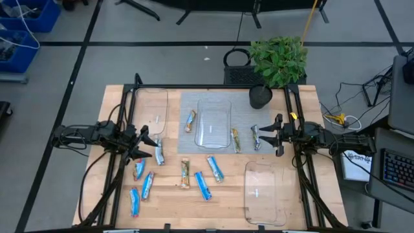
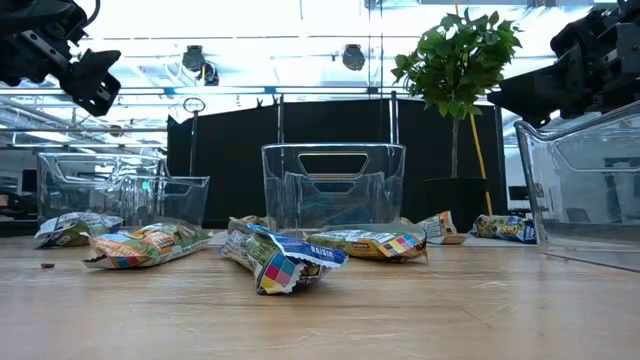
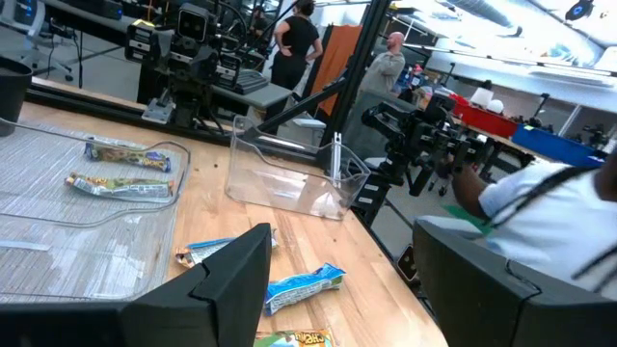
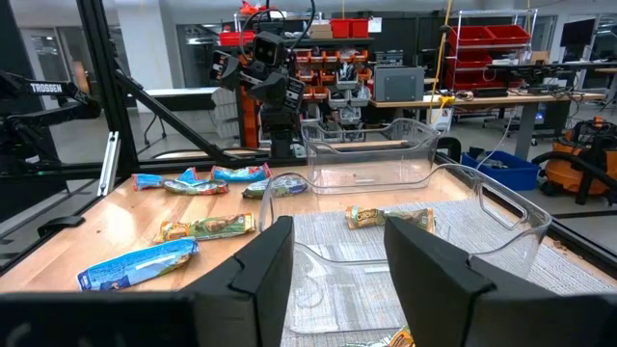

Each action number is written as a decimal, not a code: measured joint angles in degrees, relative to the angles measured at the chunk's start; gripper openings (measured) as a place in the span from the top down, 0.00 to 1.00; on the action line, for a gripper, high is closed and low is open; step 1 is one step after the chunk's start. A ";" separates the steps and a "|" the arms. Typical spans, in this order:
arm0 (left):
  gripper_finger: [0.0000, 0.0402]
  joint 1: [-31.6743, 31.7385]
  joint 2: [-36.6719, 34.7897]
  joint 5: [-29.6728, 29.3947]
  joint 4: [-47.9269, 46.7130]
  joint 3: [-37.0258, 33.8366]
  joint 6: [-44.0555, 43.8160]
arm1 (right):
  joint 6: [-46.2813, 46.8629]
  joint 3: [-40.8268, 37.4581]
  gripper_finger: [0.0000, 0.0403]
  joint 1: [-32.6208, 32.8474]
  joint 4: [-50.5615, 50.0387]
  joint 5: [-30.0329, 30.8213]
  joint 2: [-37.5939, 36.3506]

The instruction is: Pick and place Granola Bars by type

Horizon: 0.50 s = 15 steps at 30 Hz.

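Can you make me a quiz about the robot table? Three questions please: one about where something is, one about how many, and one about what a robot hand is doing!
1. Where is the plant?
A. At the edge of the table, near a corner of the grey mat
B. Inside the middle tray
C. On the floor under the table

2. How many clear trays are on the table?
A. One
B. Three
C. Six

3. What is the left end effector doing?
A. It is shut on a snack bar
B. It is pressing down on a tray
C. It is open and holding nothing

Answers:
1. A, because its dark pot stands on the grey mat right by one corner.
2. B, because there is one in the middle, one beside the left arm and one beside the right arm.
3. C, because its two fingers stand apart with only air between them.
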 joint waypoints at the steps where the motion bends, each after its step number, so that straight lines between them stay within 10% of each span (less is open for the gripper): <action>1: 0.37 0.02 -0.02 0.00 0.01 0.00 0.28 | 0.00 0.02 0.61 0.00 0.02 0.00 0.00; 15: 0.37 0.02 0.02 -2.00 3.58 0.01 18.49 | 0.00 0.01 0.61 0.01 0.01 0.01 0.02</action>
